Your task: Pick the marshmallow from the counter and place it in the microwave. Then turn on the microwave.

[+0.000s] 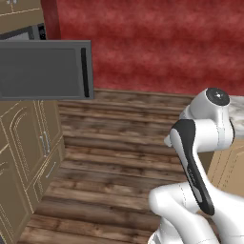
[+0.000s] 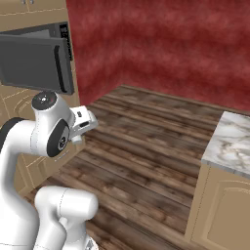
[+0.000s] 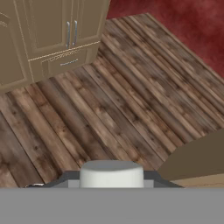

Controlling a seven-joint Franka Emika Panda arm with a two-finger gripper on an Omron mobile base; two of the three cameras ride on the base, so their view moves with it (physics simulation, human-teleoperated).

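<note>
The marshmallow, a small off-white lump, sits between the two dark fingertips at the bottom of the hand view. My gripper is shut on it and hangs over the wooden floor. The microwave is set high into the tan cabinets at the left. Its dark grey door with the black handle stands swung open, and the same door shows at the upper left of the right base view. The marbled counter lies off to the right, and its corner peeks out behind the arm.
Tan cabinet doors and drawers with silver handles line the left wall under the microwave. Wooden floor spreads between them and the counter. A red wall closes the back. A tan cabinet edge sits close to the hand.
</note>
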